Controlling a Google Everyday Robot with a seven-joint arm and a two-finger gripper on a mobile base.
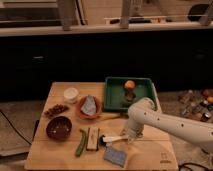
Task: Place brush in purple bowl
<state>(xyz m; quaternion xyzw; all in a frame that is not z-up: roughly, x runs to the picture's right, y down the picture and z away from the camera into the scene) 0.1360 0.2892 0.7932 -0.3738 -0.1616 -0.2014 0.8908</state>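
Fingers: spread or pressed together, I could not tell; the wrist of your arm sat over them. Your gripper (128,135) was low over the worktop (150,156), at the bare end of the brush (114,138) handle. I could not tell whether it was touching the handle or just above it.

The brush lay flat on the worktop. Its dark head pointed at the wooden block (92,138) just beside it, and its white handle ran toward the gripper. The blue-grey sponge (115,156) lay near it, toward the front edge. A green pod (81,142) lay on the far side of the block.

The purple bowl (59,119) sat at the end of the worktop away from your arm, well apart from the brush, with the block and pod between them. Nothing was in it.

Progress, as judged: you were at the pick-up step. The approach looked done. The lift, the carry over the block and pod, and the release into the bowl were all left to do.

Writing: there was a small dark mark near the front corner of the worktop on the arm's side, which I could not read. I saw no brand or label elsewhere.
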